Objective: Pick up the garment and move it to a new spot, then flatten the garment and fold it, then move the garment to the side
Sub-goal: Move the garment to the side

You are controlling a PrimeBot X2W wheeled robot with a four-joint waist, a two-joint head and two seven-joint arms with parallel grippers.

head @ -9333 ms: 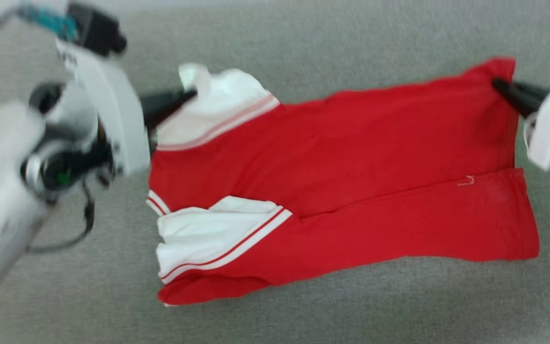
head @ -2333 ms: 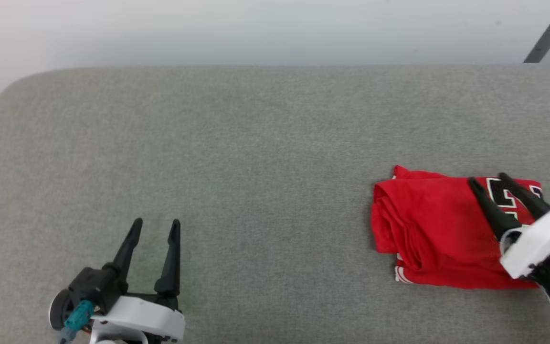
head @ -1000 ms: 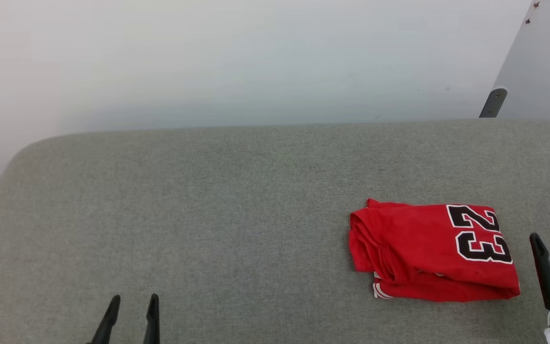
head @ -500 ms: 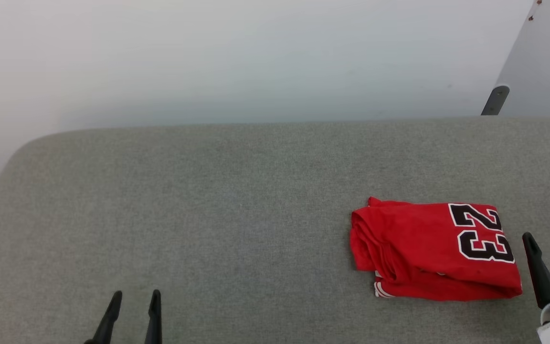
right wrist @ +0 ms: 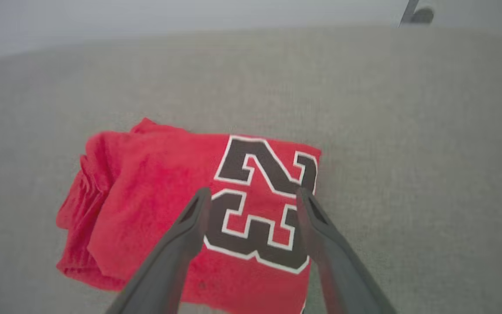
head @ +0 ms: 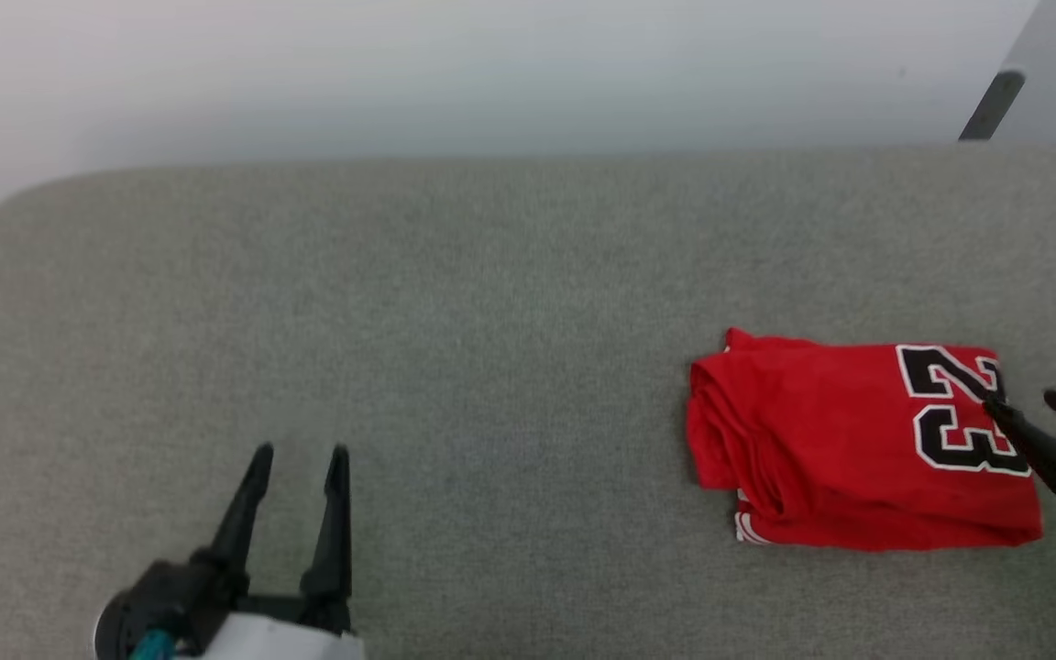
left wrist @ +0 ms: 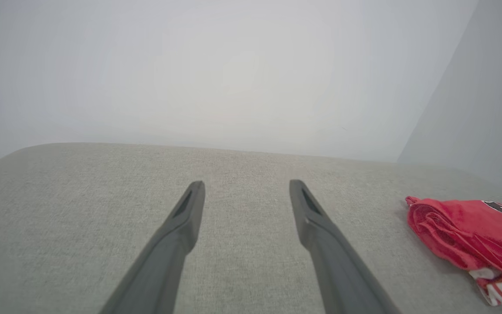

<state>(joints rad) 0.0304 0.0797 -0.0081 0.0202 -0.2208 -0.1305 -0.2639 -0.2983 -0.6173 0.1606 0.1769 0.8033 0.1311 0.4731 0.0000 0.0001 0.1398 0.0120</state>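
Observation:
The garment (head: 821, 440) lies folded into a compact red bundle on the right of the grey cushioned surface (head: 491, 321). A black "23" is on top, and a striped white edge peeks out at its near side. My right gripper (head: 1021, 401) is open at the bundle's right end. In the right wrist view its fingers straddle the number, with the right gripper (right wrist: 253, 194) above the garment (right wrist: 146, 192); I cannot tell whether they touch. My left gripper (head: 301, 454) stands open and empty at the lower left, far from the cloth. The left wrist view shows the left gripper (left wrist: 246, 185) over bare surface and the garment (left wrist: 464, 231) off to the right.
The grey surface has a rounded far-left corner (head: 5, 202) and ends at a pale wall (head: 491, 73). A grey panel with a dark bar (head: 991, 105) stands at the far right. Open surface stretches left of the bundle.
The head camera has tilted down, shifting the whole picture. My right gripper has moved in from beside the garment, and one finger is over its numbered end. The garment lies as before.

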